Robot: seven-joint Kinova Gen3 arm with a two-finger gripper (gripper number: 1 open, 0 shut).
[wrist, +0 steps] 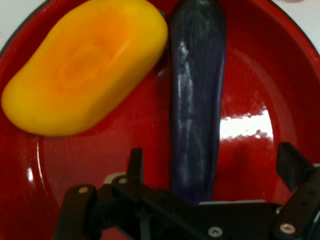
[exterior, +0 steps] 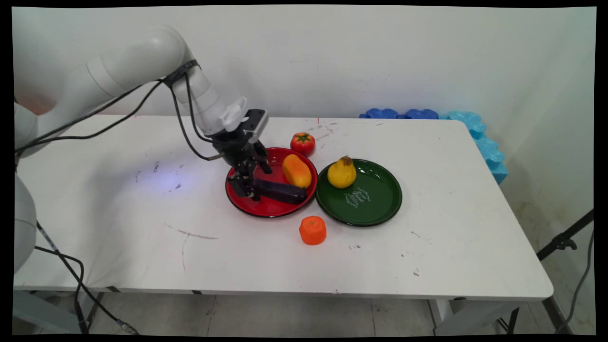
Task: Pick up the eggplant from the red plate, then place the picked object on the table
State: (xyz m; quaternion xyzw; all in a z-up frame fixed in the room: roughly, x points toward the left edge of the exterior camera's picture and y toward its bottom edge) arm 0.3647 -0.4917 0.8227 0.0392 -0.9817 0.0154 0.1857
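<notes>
White counter [exterior: 142, 228] carries a red plate [exterior: 270, 206] where the end effector [exterior: 245, 186] straddles an eggplant [exterior: 280, 191] (mango [exterior: 297, 171] alongside), fingers spread wide, not gripping.

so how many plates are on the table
2. The red plate sits under the tool, holding an eggplant and a mango. The green plate is just right of it, holding a pear.

White table [exterior: 427, 266], plain white wall [exterior: 380, 57], tiled floor [exterior: 285, 316]
</notes>
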